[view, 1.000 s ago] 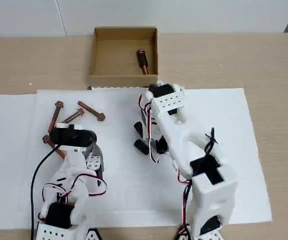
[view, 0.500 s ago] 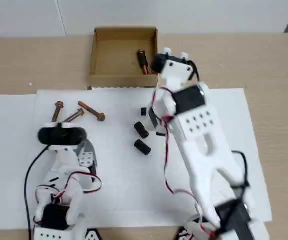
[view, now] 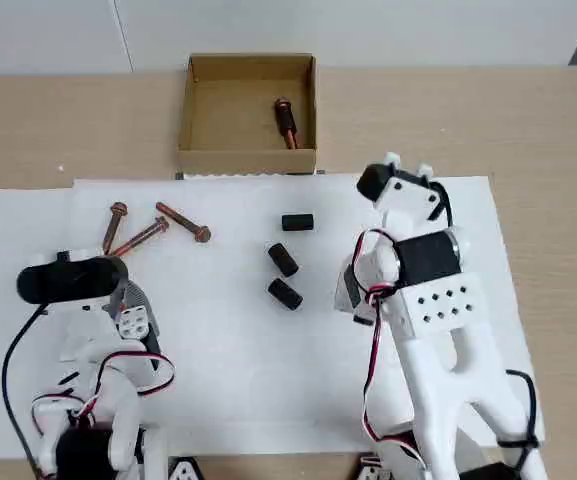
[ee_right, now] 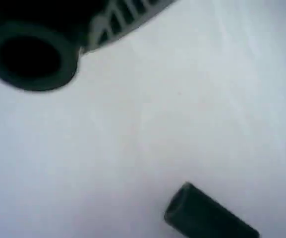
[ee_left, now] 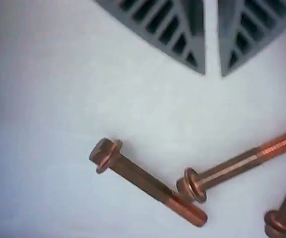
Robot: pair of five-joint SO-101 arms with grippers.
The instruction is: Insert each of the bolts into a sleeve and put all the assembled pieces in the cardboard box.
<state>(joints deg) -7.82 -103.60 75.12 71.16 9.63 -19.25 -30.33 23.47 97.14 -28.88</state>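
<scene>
The right pincer [view: 352,295], at 3 o'clock of the white paper sheet [view: 228,380], appears clenched on a short black tubular sleeve [ee_right: 31,57] whose open bore faces its wrist camera. The left pincer [ee_left: 212,69] hangs at 8 o'clock, its ribbed grey jaws drawn almost together on nothing. It is just short of three copper-coloured metal bolts [view: 148,230] with flanged hex heads, which lie at 10 o'clock. Two of these touch, one's flange resting against the threaded end of the nearest bolt [ee_left: 143,178]. Three loose black sleeves [view: 283,259] lie near the centre, well apart from the bolts. The shallow brown cardboard box [view: 198,110] at 12 o'clock holds one assembled piece [view: 286,122].

The step in hand is probably mating the held sleeve with a bolt. To do it well, the left pincer should release and take one bolt just under its flange, leaving the shank free. The shanks are partly threaded, shiny and round, so they are likely to roll when nudged, and the touching pair may drag each other. The sleeve looks matte and smooth-walled and might tilt between the ribbed pads. Bolt and bore should therefore be lined up on one axis before pushing.
</scene>
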